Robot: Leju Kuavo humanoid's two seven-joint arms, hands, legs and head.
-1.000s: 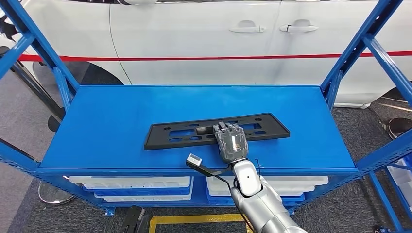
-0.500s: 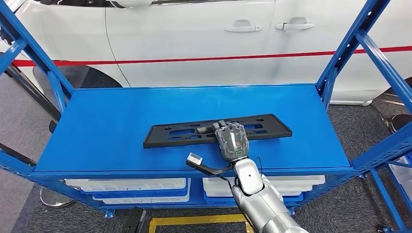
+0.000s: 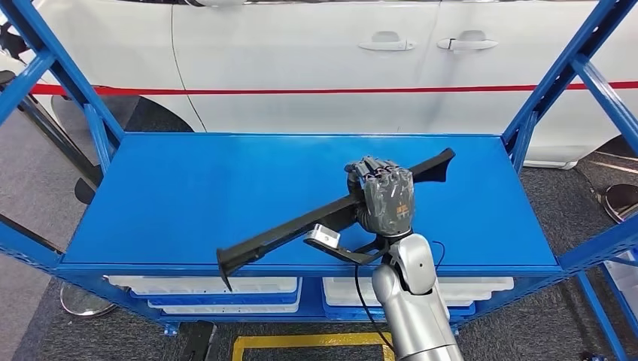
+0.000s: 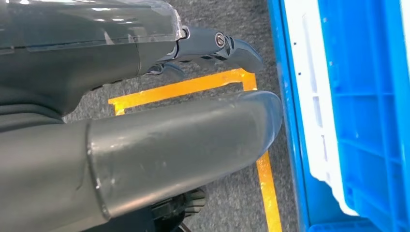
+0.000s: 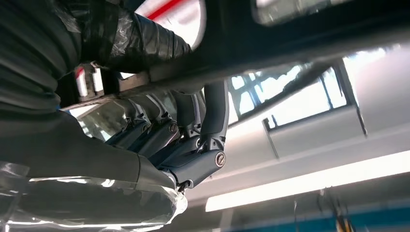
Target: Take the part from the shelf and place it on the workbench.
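Observation:
The part [image 3: 293, 223] is a long, flat black plastic plate with cut-outs. My right hand [image 3: 385, 199] grips it near the middle and holds it above the blue shelf top [image 3: 188, 188]. It is tilted on edge, its left end low over the shelf's front edge and its right end high toward the back. In the right wrist view the dark fingers [image 5: 193, 145] curl around the part [image 5: 300, 29]. My left hand [image 4: 183, 140] hangs low beside a blue and white crate [image 4: 362, 96], holding nothing.
A white car [image 3: 316, 68] with a red stripe stands close behind the shelf. Blue uprights [image 3: 560, 75] frame both shelf ends. White and blue bins [image 3: 218, 289] sit on the lower level. Yellow tape [image 3: 301, 342] marks the grey floor in front.
The part lay flat on the shelf under my right hand; now the hand has risen and turned, lifting the part off the shelf and tilting it on edge.

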